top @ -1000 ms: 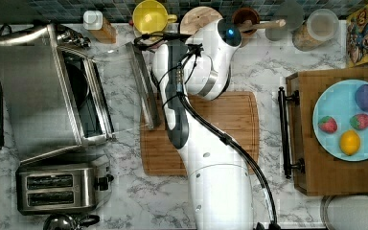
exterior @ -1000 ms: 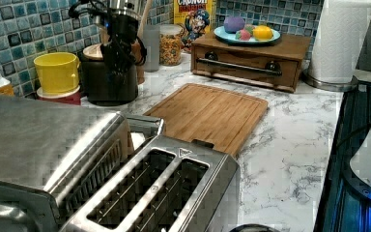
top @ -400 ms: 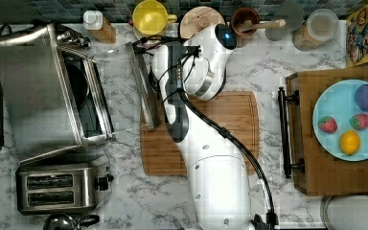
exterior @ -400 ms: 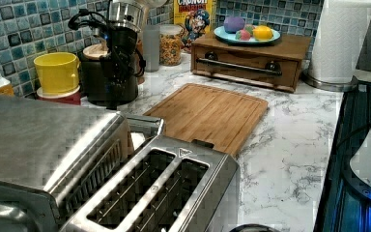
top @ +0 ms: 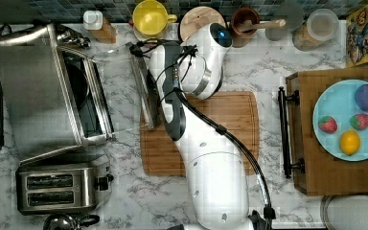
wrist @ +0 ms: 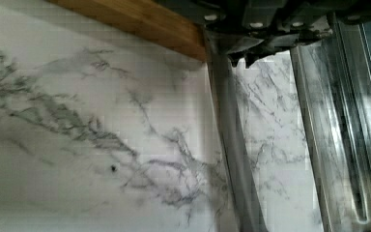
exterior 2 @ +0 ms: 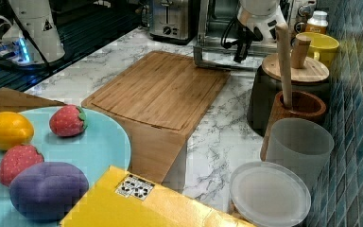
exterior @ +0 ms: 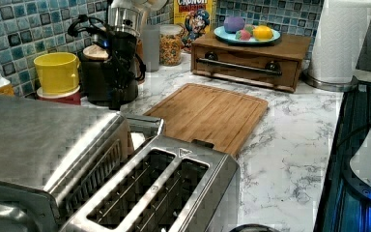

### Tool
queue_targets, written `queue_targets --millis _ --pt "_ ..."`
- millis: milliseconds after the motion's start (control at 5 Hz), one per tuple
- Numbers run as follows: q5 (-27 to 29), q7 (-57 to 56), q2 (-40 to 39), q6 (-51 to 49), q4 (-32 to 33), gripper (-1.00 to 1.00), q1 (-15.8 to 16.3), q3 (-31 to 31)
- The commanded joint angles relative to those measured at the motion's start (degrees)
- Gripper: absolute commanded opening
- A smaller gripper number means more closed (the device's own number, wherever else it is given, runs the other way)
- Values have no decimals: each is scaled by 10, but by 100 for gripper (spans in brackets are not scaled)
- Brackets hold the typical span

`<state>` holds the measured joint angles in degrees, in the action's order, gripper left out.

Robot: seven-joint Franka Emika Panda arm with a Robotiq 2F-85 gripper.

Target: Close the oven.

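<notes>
Gripper (top: 146, 62) above the far edge of the lowered glass door (top: 124, 91), upper centre of the top view; finger spread not discernible. Oven (top: 43, 91) at the top view's left, door open and lying flat toward the cutting board (top: 220, 129). Two-slot toaster (top: 62, 187) just below the oven, lower left of the top view. Marble counter (top: 278, 67) beneath.

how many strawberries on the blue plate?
2. One red strawberry lies at the round light-blue plate's left edge in the top view; the other strawberry sits near its middle, above the yellow lemon.
</notes>
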<state>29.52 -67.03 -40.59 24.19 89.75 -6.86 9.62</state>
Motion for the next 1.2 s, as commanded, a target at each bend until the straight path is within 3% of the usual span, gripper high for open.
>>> queue_targets --millis 200,800,1200 --pt "-12 -11 -22 -47 -85 -100 24 23" --pt "67 -35 62 19 -9 -100 -6 69" --pt "69 -19 123 20 18 -100 14 84"
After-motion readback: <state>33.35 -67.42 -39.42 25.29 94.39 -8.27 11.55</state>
